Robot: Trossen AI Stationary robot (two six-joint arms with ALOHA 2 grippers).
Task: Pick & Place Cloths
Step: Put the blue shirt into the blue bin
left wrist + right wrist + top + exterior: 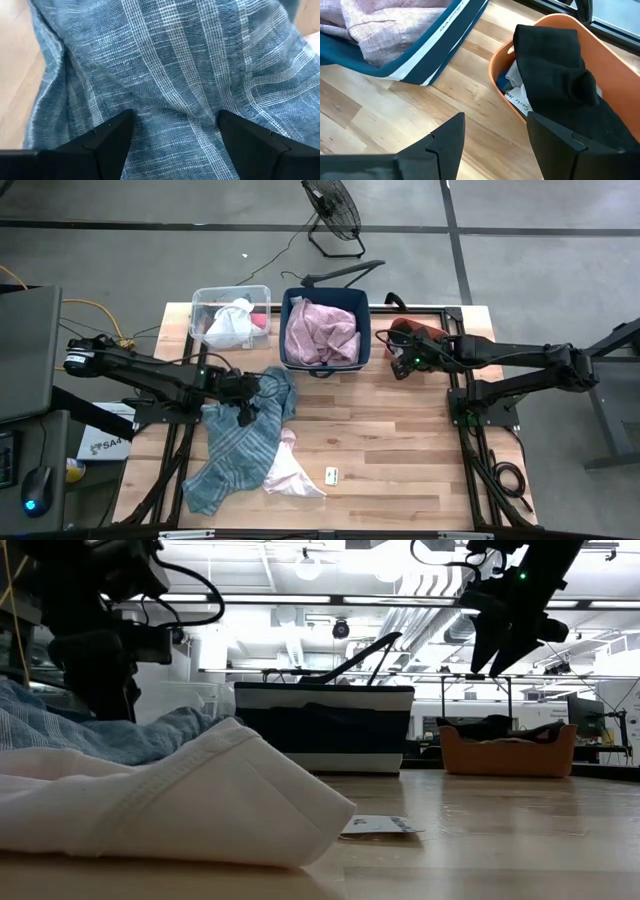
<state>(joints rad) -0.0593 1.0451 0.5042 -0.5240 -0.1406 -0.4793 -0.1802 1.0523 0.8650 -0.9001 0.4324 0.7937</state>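
The left gripper (243,412) sits right down on the teal plaid cloth (232,448), near its upper end, and the left wrist view settles the matter: both dark fingers (107,137) are spread wide with striped fabric (170,75) bulging between them, nothing pinched yet. So the thing to be grabbed lies directly under the tool, not off to any side.

From above, the plaid cloth runs long from about 1 o'clock to 7 o'clock down the wooden table (400,450), with a pale pink-white cloth (288,470) tucked against its lower right edge. The navy bin (325,330), already holding a mauve-pink cloth (320,335), stands at roughly 1 o'clock from the left gripper, and a clear bin (232,315) with a white cloth inside stands at 12.

The right gripper (400,363) hangs high beside an orange basket (545,65) at the table's back right, jaws apart and empty, well away from the loose cloths. The left arm is plainly nearer; I judge a straight close-and-lift is what comes next.
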